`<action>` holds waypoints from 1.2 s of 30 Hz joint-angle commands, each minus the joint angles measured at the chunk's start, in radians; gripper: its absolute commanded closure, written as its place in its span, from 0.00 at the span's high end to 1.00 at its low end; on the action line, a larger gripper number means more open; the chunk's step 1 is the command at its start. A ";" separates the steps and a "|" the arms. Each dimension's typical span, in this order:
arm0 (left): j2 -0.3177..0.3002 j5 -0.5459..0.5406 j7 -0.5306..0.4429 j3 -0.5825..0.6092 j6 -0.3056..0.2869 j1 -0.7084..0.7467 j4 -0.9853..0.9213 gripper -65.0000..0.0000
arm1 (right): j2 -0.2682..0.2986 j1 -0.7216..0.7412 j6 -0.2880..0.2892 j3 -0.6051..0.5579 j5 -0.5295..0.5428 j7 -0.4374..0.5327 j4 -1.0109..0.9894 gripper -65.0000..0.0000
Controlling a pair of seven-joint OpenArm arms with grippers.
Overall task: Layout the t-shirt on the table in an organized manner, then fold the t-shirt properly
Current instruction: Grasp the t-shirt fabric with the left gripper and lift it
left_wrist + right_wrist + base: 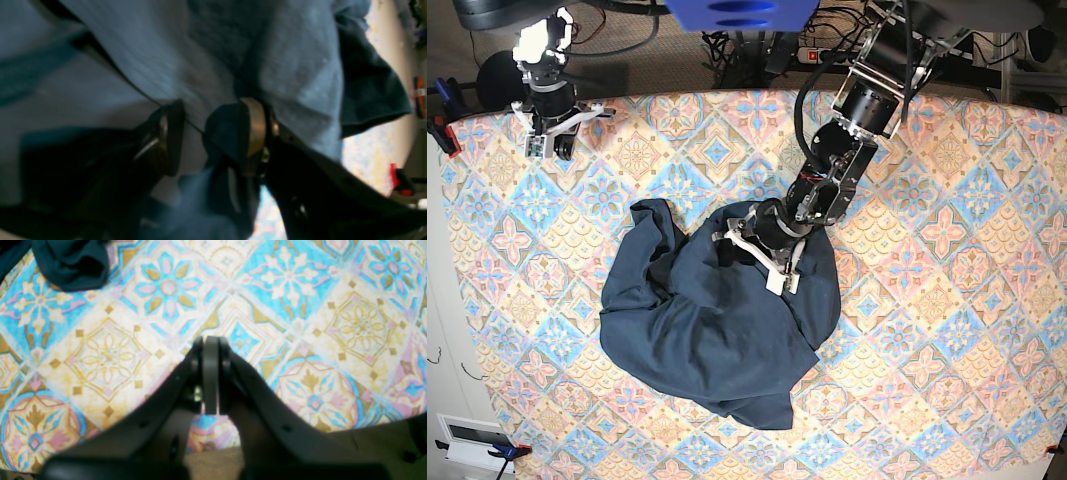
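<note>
Near the middle of the desk (947, 330) the t-shirt (707, 320) lies crumpled in a rounded heap, dark blue, one lobe pushed up toward the far left and a pointed corner trailing toward the near edge. Left end effector (213, 133) is down at the heap's far right part; wrist view shows its jaws partly apart with a fold of the dark cloth bunched between them, pressed against the right-hand finger (255, 126), while the other finger (170, 133) stands a little off the fabric. The view is blurred, so whether it has any hold on the t-shirt, and how firm, I cannot tell. More cloth drapes behind the fingers, filling most of that view. Right end effector (210, 343) sits well apart at the far left corner of the desk, jaws clenched together with nothing between them, hovering over bare patterned cover; only one dark edge of the t-shirt appears at the top left of its wrist view
</note>
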 commanded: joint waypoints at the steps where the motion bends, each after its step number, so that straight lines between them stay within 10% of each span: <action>1: 0.015 -0.019 -0.006 0.002 -0.009 -0.019 0.013 0.40 | 0.007 -0.005 -0.001 0.006 0.001 0.022 0.021 0.00; 25: -0.062 -0.245 0.051 0.055 -0.109 0.012 0.086 0.40 | 0.007 -0.005 -0.001 0.011 0.001 0.022 0.021 0.00; 36: 0.039 -0.249 0.049 0.055 -0.110 -0.087 -0.088 0.32 | 0.007 0.016 -0.001 0.008 0.001 0.022 0.021 0.00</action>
